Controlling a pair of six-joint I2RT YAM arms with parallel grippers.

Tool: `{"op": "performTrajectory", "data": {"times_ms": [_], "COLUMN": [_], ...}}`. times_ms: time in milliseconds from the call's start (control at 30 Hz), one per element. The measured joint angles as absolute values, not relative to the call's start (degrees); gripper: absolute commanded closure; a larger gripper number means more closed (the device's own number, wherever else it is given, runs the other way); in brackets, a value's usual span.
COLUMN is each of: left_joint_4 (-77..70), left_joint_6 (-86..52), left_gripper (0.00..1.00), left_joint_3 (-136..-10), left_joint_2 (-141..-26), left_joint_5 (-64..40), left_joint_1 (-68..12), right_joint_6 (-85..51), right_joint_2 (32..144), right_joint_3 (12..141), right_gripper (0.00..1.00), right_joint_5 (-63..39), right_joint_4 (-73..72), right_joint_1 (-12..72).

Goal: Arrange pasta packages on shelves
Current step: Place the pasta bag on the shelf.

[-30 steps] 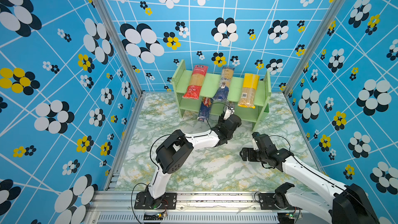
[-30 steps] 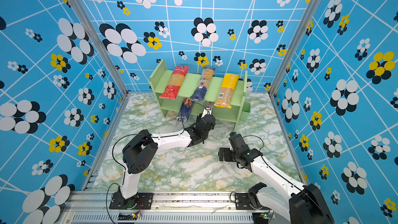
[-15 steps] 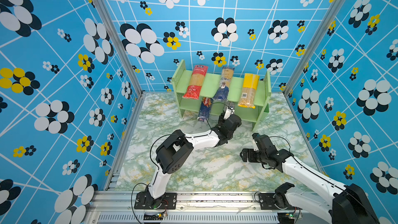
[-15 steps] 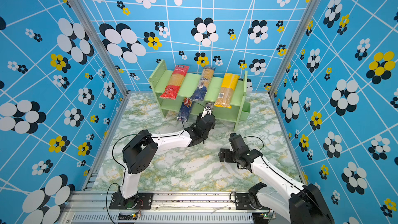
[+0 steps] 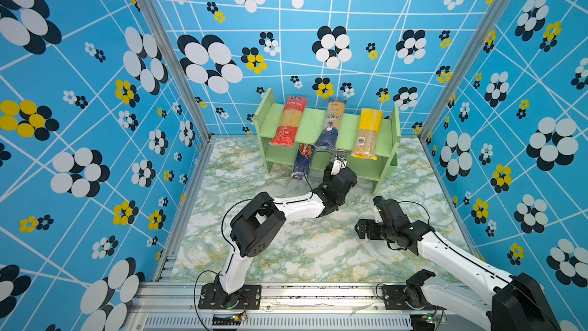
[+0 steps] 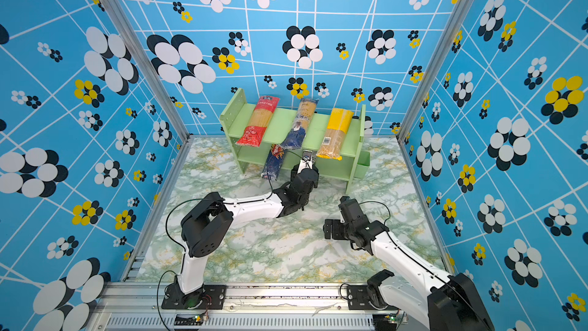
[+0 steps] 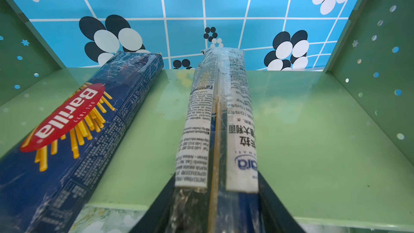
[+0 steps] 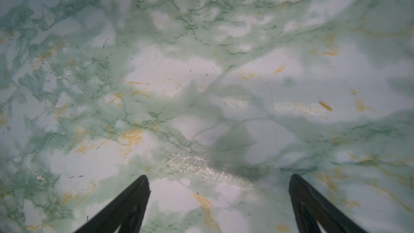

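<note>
The pale green shelves [image 5: 313, 121] stand at the back of the table. On the top board lie a red pack [image 5: 289, 122], a clear pack with a navy end [image 5: 331, 124] and a yellow-topped pack [image 5: 367, 133]. The dark blue Barilla pack [image 7: 74, 131] lies on the lower board, its near end sticking out over the front edge [image 5: 304, 162]. Beside it lies the clear pack with the navy and white label [image 7: 217, 119]. My left gripper [image 7: 216, 175] is opening around its near end, a finger on either side. My right gripper [image 8: 218, 177] hangs open over bare marble [image 5: 362, 229].
The lower board [image 7: 313, 131] is bare on the side of the labelled pack away from the Barilla. Perforated side panels [image 7: 380, 63] close in the shelf ends. The marbled tabletop [image 5: 286, 249] lies between both arms. Patterned blue walls enclose three sides.
The left arm has stayed at the front of the lower shelf, shifting hardly at all. The right arm has not moved.
</note>
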State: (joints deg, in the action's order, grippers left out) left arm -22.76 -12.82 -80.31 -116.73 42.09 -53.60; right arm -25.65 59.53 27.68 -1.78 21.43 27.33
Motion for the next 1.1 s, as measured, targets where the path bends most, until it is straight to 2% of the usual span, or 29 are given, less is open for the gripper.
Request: {"op": "performTrajectory", "data": {"times_ms": [1100], "left_joint_4": [-25.80], "left_joint_6": [-12.80], "left_gripper": [0.40], "left_joint_3": [-80.53], "left_joint_2": [-116.71], "left_joint_5": [42.96], "left_joint_1": [-53.74], "right_joint_6": [-25.65], "right_joint_2": [59.55], "right_joint_3": [27.68], "right_gripper": [0.01], "right_joint_5": [-1.80], "right_joint_4": [21.43], "right_joint_1": [27.03]}}
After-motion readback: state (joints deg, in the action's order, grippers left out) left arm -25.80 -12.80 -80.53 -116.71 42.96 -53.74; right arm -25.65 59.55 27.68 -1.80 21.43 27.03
